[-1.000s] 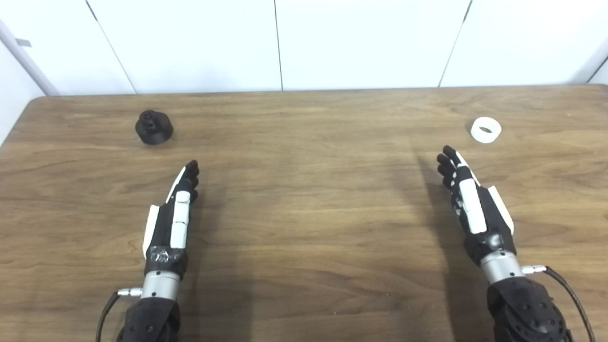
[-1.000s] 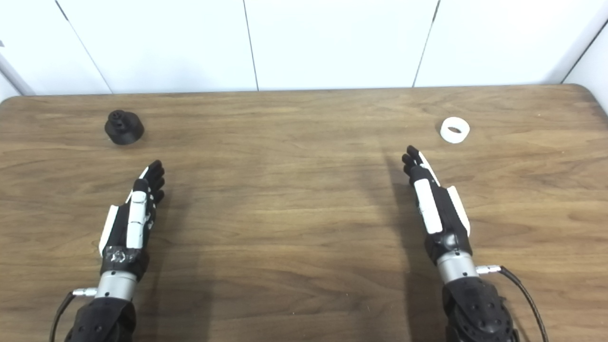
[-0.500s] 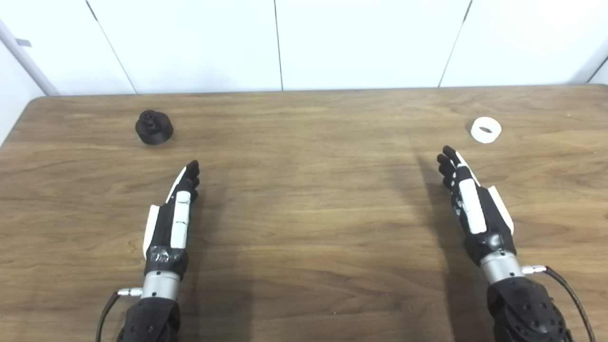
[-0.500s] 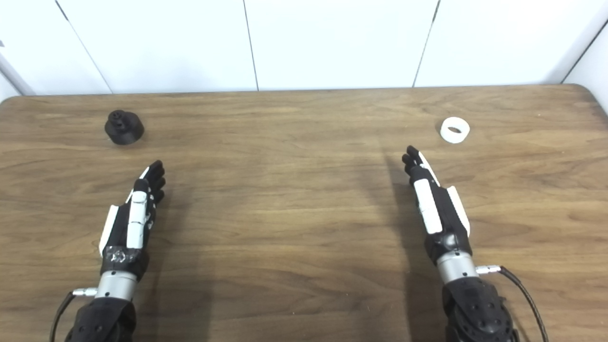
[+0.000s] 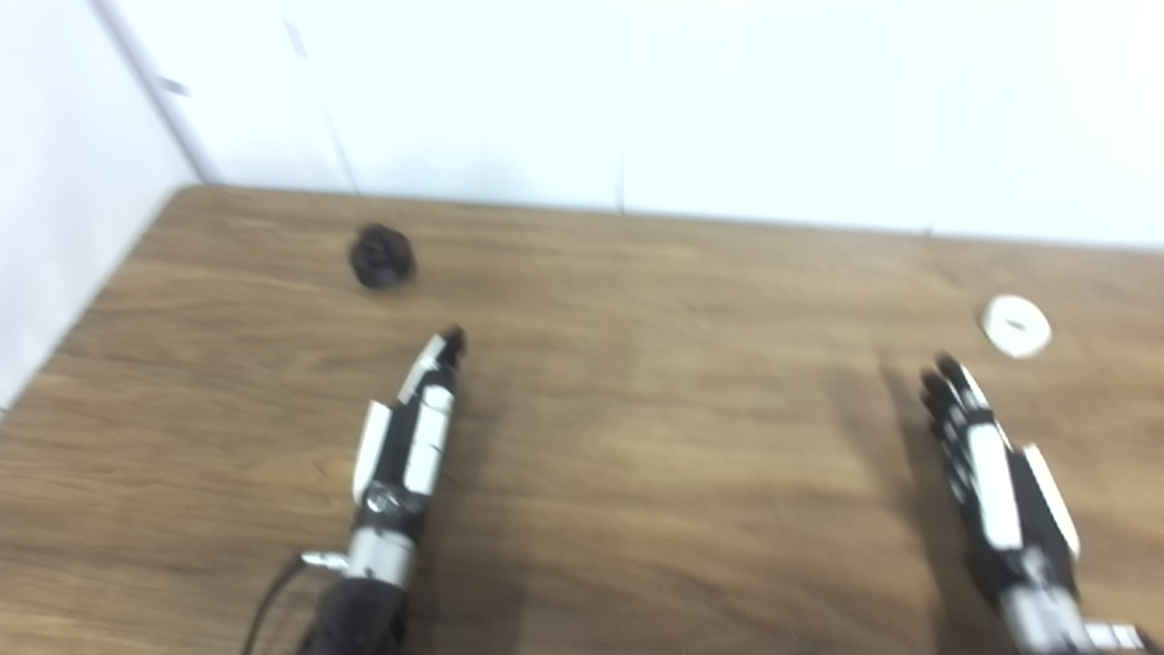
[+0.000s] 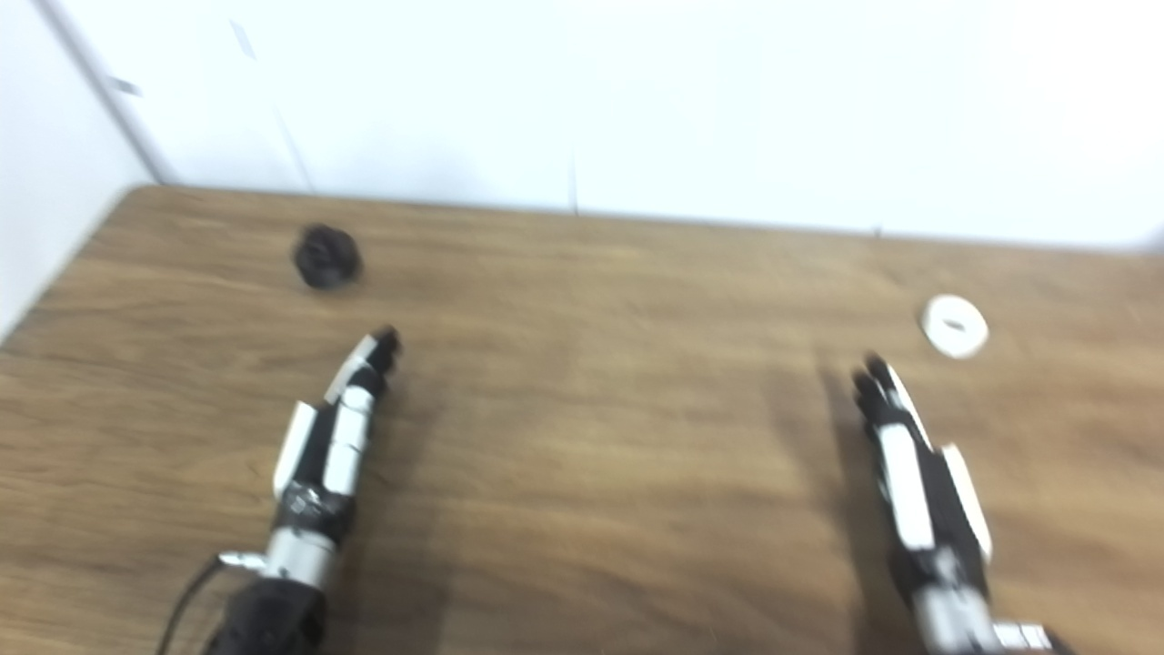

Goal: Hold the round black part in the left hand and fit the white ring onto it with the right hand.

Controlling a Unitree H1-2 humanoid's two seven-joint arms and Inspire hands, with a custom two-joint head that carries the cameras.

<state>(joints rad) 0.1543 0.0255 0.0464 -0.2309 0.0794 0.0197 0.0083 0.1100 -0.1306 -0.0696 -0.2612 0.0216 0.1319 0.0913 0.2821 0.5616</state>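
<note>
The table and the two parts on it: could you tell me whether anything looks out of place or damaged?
Nothing stands out. The black part and white ring sit apart on the table, untouched, beyond the open left hand and right hand. Both views are motion-blurred.

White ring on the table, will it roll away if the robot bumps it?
Probably not. The white ring lies flat with its hole up, so a nudge would likely slide it across the table. It looks stiff and light. The blurred pictures cannot show whether it is slippery.
</note>
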